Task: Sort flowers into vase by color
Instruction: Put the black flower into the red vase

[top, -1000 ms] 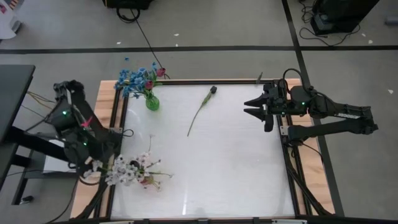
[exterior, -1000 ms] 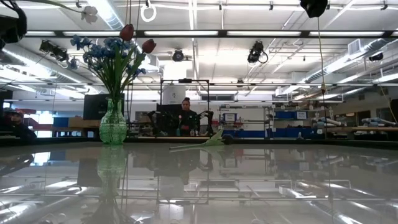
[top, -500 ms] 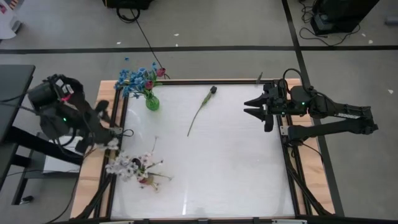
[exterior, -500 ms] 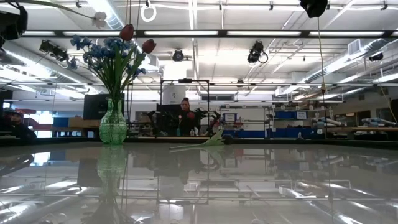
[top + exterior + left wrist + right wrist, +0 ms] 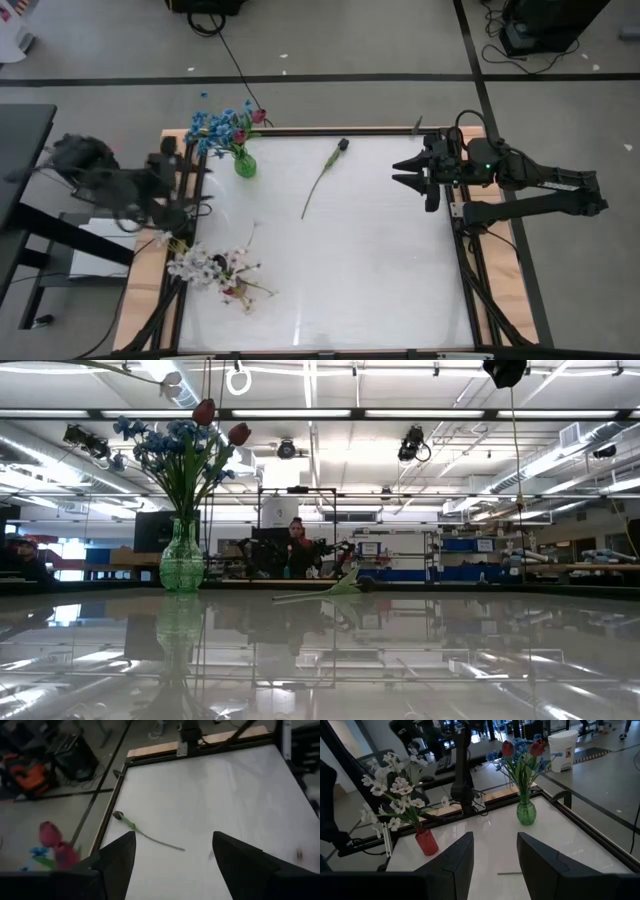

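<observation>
A green glass vase at the table's far left holds blue blossom clusters and pink-red tulip buds; it also shows in the low view and the right wrist view. A small red vase at the near left holds sprays of white blossoms. One dark-budded flower lies flat on the table; it also shows in the left wrist view. My left gripper is open and empty, raised at the table's left edge. My right gripper is open and empty at the right.
The white table has a dark frame and a wooden border. A person stands in the room beyond the far edge. The table's middle and right hold only the lying flower.
My left arm has swung away from the white flowers at the near left toward the table's far edge and turned about, so that its gripper faces across the table. The white sprays have swayed a little.
</observation>
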### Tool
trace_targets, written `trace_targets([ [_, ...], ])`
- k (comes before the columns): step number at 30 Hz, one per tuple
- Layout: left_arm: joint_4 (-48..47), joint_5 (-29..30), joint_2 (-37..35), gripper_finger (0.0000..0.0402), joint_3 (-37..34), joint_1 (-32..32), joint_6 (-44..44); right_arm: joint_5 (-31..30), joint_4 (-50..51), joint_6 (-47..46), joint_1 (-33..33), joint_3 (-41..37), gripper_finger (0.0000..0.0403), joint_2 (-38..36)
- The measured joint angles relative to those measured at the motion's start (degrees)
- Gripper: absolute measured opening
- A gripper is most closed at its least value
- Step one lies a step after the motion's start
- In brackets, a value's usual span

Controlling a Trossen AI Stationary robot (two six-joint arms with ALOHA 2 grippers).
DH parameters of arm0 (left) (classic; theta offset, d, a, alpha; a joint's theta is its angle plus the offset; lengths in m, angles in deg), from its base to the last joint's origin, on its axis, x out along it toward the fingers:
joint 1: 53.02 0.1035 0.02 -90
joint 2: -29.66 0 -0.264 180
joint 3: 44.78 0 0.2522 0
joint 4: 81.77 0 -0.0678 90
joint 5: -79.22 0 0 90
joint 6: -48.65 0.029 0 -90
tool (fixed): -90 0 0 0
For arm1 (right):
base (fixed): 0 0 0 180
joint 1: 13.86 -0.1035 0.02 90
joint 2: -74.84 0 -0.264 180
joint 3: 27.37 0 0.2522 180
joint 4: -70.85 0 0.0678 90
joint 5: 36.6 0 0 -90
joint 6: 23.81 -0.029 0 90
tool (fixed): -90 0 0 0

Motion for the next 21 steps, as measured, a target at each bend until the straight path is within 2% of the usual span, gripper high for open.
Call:
trace_targets([
  [8,13.9,-7.3,11.7,0.0268,0.0,14.6,3.3,0.0,-0.8,0.0,0.0,0.0,0.0159,0.0],
  [15,24.8,-16.7,23.2,0.0268,-0.1,28.0,4.4,0.0,-1.8,0.0,0.0,0.0,0.0159,0.0],
  [21,35.0,-21.0,34.7,0.0268,-0.1,37.4,1.2,0.0,-2.2,0.0,0.0,0.0,0.0159,0.0],
])
